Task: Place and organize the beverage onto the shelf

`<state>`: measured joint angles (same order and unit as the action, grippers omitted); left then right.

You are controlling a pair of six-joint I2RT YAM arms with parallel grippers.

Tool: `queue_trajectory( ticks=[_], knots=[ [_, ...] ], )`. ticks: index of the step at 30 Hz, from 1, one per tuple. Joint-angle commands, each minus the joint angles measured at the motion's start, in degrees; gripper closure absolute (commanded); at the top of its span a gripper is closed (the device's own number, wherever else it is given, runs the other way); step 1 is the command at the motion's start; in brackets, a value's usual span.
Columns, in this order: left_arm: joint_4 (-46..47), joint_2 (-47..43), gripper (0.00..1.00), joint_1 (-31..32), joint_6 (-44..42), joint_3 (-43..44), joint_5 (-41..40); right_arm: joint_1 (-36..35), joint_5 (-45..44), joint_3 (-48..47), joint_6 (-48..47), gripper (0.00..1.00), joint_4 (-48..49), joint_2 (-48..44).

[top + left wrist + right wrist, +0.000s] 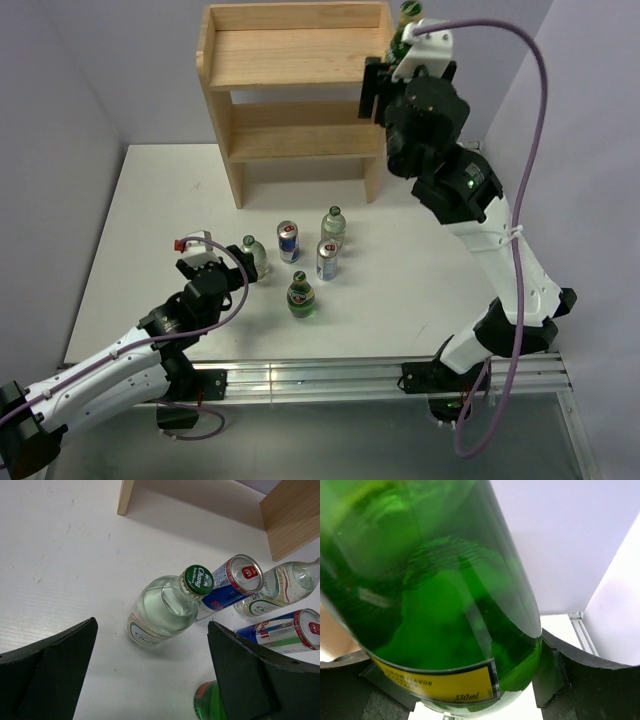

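Note:
The wooden shelf (pixel 290 60) stands at the back of the table, and its side panels show in the left wrist view (pixel 292 517). My right gripper (pixel 398 55) is shut on a green bottle (pixel 407 18) with a yellow label (pixel 435 590). It holds the bottle at the right end of the shelf's top tier. My left gripper (pixel 215 262) is open and empty, low over the table, facing a clear bottle with a green cap (pixel 165 607), which also shows in the top view (pixel 254 255).
Standing on the table before the shelf are two cans (pixel 288 241) (pixel 327 259), another clear bottle (pixel 333 226) and a green bottle (pixel 301 295). The green bottle sits close to my left gripper's right finger (pixel 250 675). A red piece is part of the mount on that gripper.

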<state>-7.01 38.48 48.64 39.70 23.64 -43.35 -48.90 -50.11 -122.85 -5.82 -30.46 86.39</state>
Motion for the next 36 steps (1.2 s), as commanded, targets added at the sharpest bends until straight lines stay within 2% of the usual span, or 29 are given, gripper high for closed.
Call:
queue_trajectory(
  ticks=[1, 5, 6, 10, 19, 24, 36],
  knots=[
    [0.8, 0.0, 0.01, 0.3, -0.2, 0.6, 0.0, 4.6, 9.1, -6.4, 3.4, 1.0, 8.2, 3.1],
    [0.6, -0.6, 0.01, 0.3, 0.0, 0.4, -0.1, 9.9, 14.1, -13.5, 6.3, 1.0, 6.8, 9.7],
    [0.8, -0.7, 0.01, 0.3, 0.0, 0.4, 0.0, 11.7, 16.4, -17.6, 8.8, 1.0, 6.0, 11.3],
    [0.8, -1.1, 0.01, 0.3, -0.1, 0.2, 0.7, 14.7, 19.3, -24.6, 10.5, 1.0, 5.2, 18.4],
    [0.1, -1.4, 0.01, 0.4, 0.4, 0.0, 1.3, 19.1, 22.2, -22.5, 13.1, 1.0, 13.4, 21.1],
    [0.0, -2.4, 0.01, 0.4, 0.5, -0.5, 2.0, 19.5, 21.3, -25.1, 10.9, 1.0, 15.9, 23.6],
    [-0.7, -3.8, 0.01, 0.4, 1.0, -0.7, 2.4, 20.4, 21.5, -24.5, 9.9, 1.0, 19.7, 28.2]
  ],
)
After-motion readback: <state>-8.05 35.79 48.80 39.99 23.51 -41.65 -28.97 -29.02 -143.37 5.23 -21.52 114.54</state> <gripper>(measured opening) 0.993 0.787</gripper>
